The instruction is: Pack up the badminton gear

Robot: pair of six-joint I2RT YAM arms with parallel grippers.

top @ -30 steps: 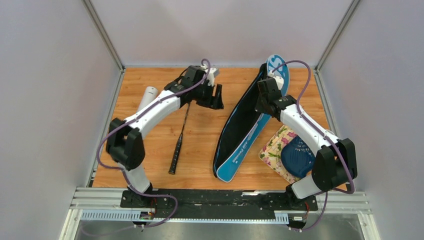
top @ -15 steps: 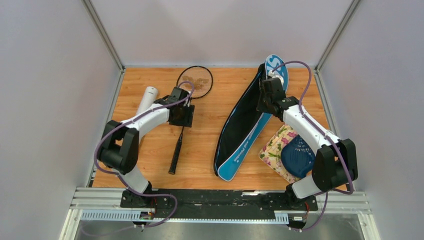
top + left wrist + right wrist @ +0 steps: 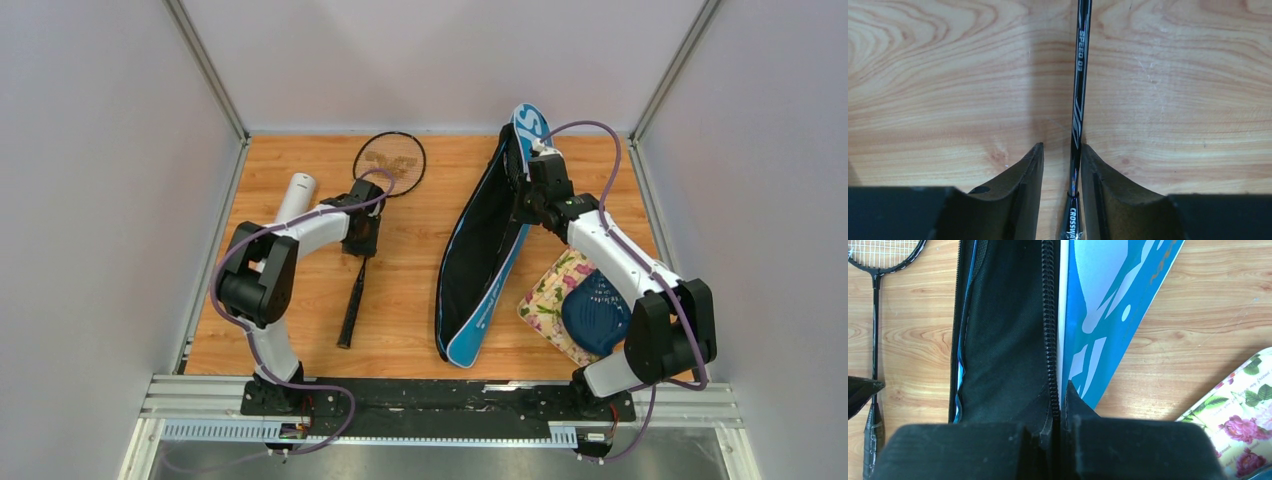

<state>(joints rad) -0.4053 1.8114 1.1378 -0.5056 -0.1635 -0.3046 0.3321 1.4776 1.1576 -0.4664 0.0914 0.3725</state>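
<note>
One thin black racket (image 3: pixel 355 290) lies on the wooden table, its head (image 3: pixel 390 163) at the back. My left gripper (image 3: pixel 362 240) is low over its shaft (image 3: pixel 1079 75). The jaws (image 3: pixel 1062 150) straddle the shaft, open a little; the shaft touches the right finger and a gap shows on the left. The blue "SPORT" cover (image 3: pixel 480 270) lies open, its black lining (image 3: pixel 1008 330) showing. My right gripper (image 3: pixel 522 190) is shut on its zipper edge (image 3: pixel 1050 340) and holds that flap up. The long white tube (image 3: pixel 295 195) lies at the left. No shuttlecocks or second racket show.
A floral cloth (image 3: pixel 548 290) with a dark blue shell-shaped object (image 3: pixel 595 315) on it lies at the right, beside the cover's lower end; the cloth also shows in the right wrist view (image 3: pixel 1243 415). Grey walls close the table on three sides.
My left gripper has drawn back from over the racket head and come down around the shaft, uncovering the head. My right gripper has kept holding the cover's upper flap up.
</note>
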